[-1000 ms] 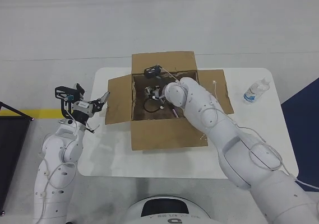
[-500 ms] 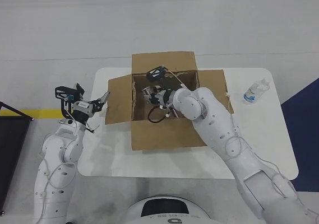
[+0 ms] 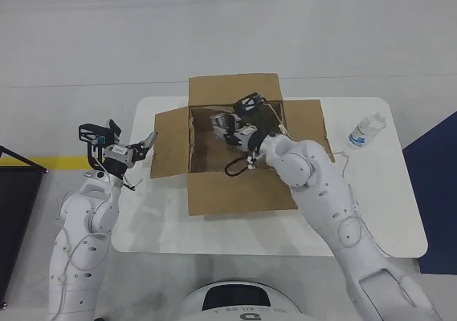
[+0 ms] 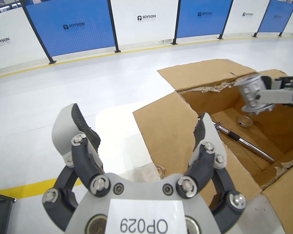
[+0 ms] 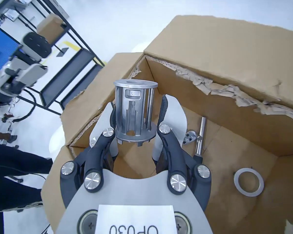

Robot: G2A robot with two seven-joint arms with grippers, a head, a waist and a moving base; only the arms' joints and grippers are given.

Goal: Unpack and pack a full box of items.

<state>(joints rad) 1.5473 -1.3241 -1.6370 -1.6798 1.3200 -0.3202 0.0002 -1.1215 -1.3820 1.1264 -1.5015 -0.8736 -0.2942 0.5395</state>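
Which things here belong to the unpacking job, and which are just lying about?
Job: cardboard box, open; metal cylinder gripped in the right hand over the box; ring and rod on the box floor.
Lying about: water bottle on the table beside the box; left hand, open and empty, idle.

We see a white code label [image 4: 142, 224] upside down on the left gripper [image 4: 140, 115], a second label [image 5: 136, 220] on the right gripper [image 5: 138, 103], and logo print on the fence panels [image 4: 70, 32]

Open cardboard box [image 3: 236, 194], slotted metal cylinder [image 5: 134, 110] above
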